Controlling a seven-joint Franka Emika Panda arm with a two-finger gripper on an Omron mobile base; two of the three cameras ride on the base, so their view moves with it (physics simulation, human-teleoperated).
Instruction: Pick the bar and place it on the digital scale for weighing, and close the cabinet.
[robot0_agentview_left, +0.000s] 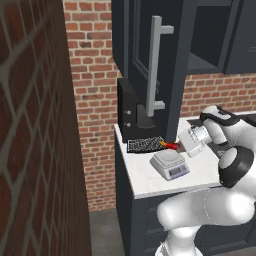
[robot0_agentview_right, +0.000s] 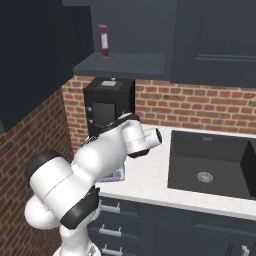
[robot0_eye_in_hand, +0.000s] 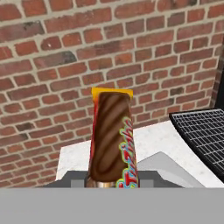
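The bar (robot0_eye_in_hand: 111, 140), in a red wrapper with a brown swirl picture and yellow edge, stands up from between my fingers in the hand view. In the left base view the bar (robot0_agentview_left: 169, 145) shows as a red tip held just above the counter, past the far edge of the digital scale (robot0_agentview_left: 170, 164). My gripper (robot0_agentview_left: 176, 146) is shut on it. The light-grey scale (robot0_eye_in_hand: 164, 168) lies low in the hand view, under the bar. The navy cabinet door (robot0_agentview_left: 172, 60) with its silver bar handle (robot0_agentview_left: 155, 65) stands open, swung out over the counter.
A black mesh mat (robot0_agentview_left: 145, 144) lies on the white counter (robot0_agentview_left: 150, 182) behind the scale, and a black box appliance (robot0_agentview_right: 109, 107) stands against the brick wall. A sink (robot0_agentview_right: 210, 165) is set in to the right. A purple-red packet with a white panel stands on the cabinet shelf.
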